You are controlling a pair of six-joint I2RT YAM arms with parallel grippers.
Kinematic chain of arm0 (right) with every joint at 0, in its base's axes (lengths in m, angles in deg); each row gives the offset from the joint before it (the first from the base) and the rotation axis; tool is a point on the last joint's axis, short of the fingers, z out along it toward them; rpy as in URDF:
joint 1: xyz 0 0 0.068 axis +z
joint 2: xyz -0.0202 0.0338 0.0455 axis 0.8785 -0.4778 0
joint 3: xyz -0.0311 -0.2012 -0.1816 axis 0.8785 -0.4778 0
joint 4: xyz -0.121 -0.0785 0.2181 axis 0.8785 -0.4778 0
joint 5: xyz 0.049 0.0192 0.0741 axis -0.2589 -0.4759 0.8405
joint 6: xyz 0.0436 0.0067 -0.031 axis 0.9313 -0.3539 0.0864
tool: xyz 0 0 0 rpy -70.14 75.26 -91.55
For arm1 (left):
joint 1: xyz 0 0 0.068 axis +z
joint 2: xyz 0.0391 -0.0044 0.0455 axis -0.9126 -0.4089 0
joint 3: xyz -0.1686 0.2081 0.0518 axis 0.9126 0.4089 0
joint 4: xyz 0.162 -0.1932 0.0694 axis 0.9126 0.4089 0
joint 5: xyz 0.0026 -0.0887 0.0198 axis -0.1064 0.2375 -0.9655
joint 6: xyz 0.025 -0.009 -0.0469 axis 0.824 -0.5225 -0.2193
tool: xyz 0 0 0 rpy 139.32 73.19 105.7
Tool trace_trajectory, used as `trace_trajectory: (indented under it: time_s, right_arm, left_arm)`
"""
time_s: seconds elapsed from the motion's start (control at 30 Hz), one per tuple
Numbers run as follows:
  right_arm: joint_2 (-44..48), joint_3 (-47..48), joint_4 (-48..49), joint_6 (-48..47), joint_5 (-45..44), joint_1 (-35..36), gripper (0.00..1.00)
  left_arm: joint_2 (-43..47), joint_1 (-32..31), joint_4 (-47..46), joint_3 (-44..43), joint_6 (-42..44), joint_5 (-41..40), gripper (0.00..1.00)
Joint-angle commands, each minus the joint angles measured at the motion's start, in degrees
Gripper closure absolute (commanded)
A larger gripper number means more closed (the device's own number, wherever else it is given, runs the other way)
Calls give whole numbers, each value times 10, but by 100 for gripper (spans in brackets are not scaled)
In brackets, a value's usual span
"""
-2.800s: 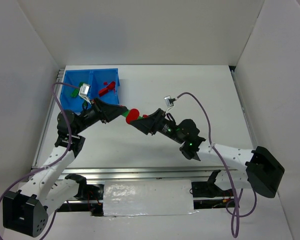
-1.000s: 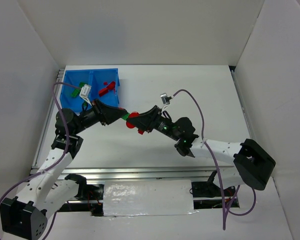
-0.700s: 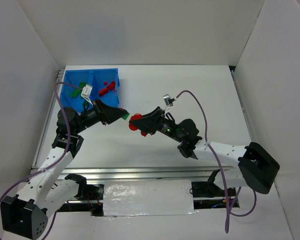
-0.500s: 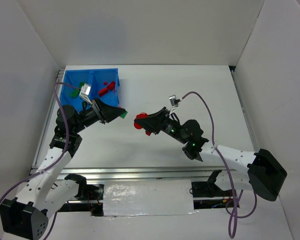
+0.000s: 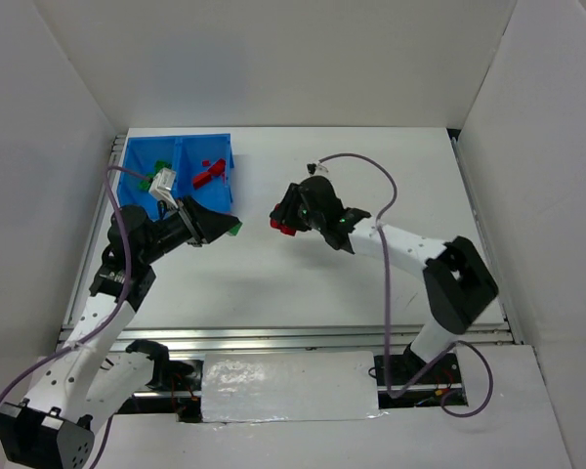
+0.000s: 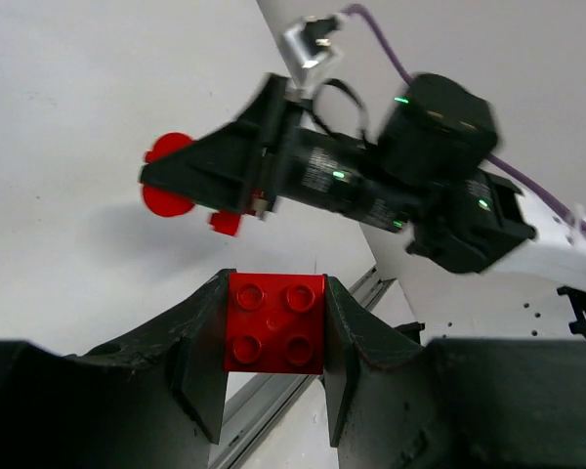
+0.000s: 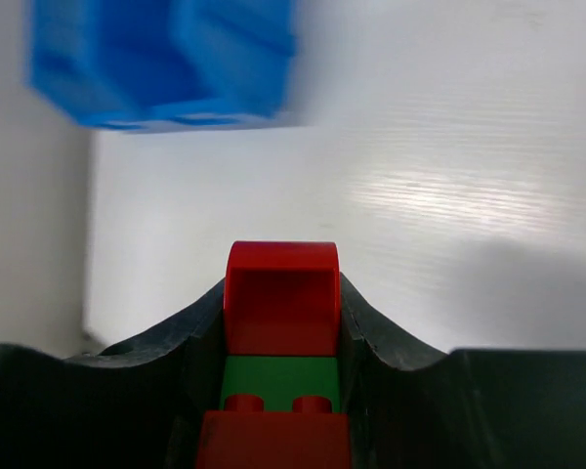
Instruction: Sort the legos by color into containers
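Top external view: both grippers loaded, bin at upper left

Both arms hold legos above the white table (image 5: pixel 400 166). The left gripper (image 5: pixel 229 227) hangs just below the right-hand compartment of the blue bin (image 5: pixel 142 143). Its fingers are closed to brick width on a square red brick (image 6: pixel 274 322), studs facing the wrist camera, so it has no long axis. From above, a green patch shows at that tip; whether it is a second piece cannot be told.

The right gripper (image 5: pixel 282 219), at centre frame and farther from the bin, clamps a mixed stack (image 7: pixel 280 337) of red, green and red. The stack's long axis runs along the fingers and points up-frame, with the bin blurred at upper left.

Red legos (image 5: pixel 210 174) lie in the right compartment, green legos (image 5: pixel 159 164) in the left. The left arm looks better placed to drop first, up and slightly left. The stack probably needs pulling apart.
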Motion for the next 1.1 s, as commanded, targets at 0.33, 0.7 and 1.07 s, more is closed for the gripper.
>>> trace_trajectory:
  time_s: [0.33, 0.7, 1.07]
  right_arm:
    - [-215, 208, -309, -53, -98, -26, 75]
    - [-187, 204, -319, -53, -101, -25, 0]
    - [69, 66, -201, -115, 62, -11, 0]
  left_arm:
    - [46, 7, 94, -33, 88, 0, 100]
    - [40, 8, 82, -16, 92, 12, 100]
    - [40, 8, 11, 7, 73, 47, 100]
